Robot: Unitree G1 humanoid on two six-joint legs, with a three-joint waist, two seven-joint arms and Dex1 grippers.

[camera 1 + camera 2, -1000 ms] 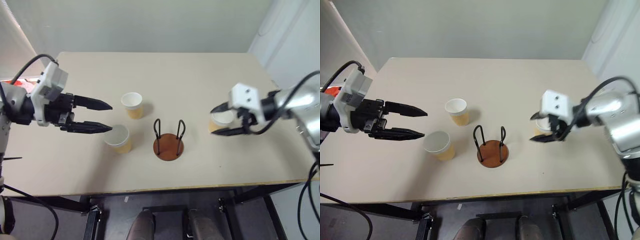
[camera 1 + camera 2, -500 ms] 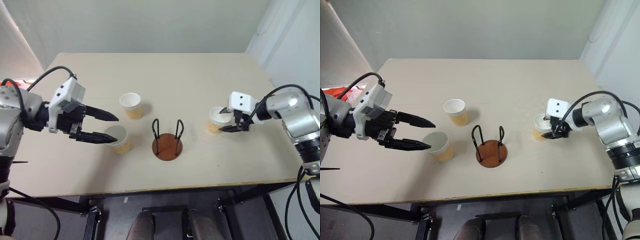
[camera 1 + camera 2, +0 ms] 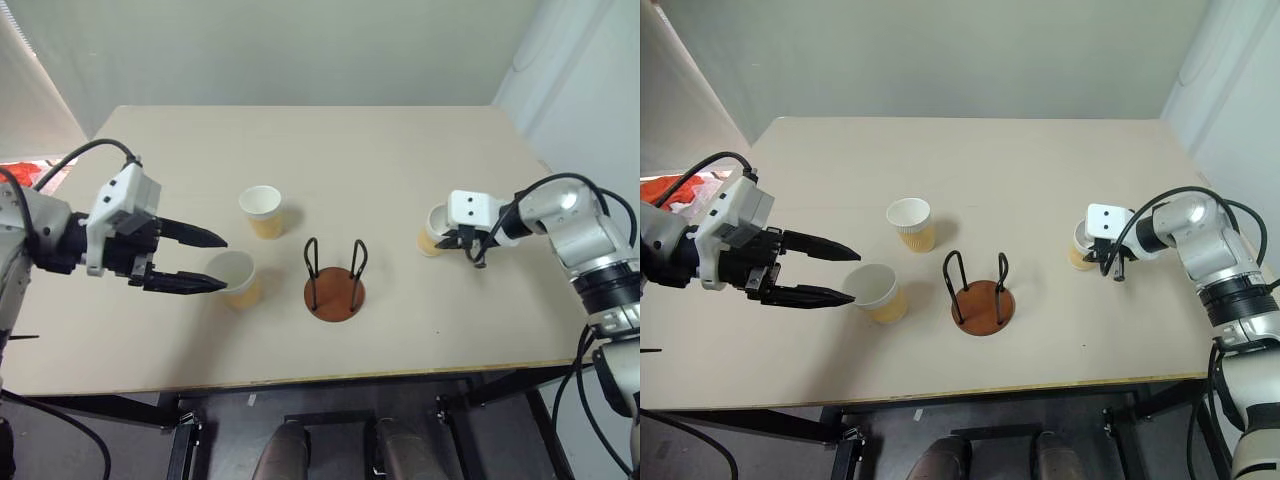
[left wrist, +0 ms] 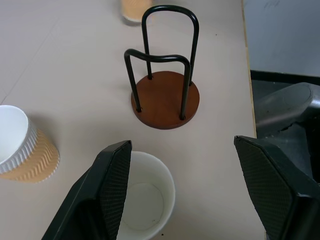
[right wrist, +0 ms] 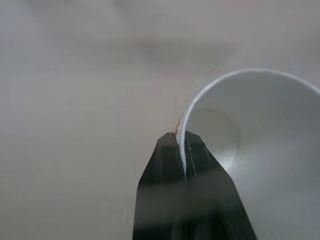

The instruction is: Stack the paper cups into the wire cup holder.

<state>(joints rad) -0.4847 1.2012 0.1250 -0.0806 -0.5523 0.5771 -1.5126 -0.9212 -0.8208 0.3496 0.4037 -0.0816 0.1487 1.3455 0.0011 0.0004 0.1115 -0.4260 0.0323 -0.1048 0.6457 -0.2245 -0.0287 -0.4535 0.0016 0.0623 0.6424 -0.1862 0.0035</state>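
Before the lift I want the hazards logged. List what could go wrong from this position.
1. The right pincer is shut on only the rim wall of the right-hand cup; thin paper may crumple or slip out during the lift.
2. The wire cup holder has narrow upright loops; a tilted cup could catch on a wire instead of dropping in.
3. The open left pincer straddles the near cup, one finger over its rim; closing off-centre could tip it.
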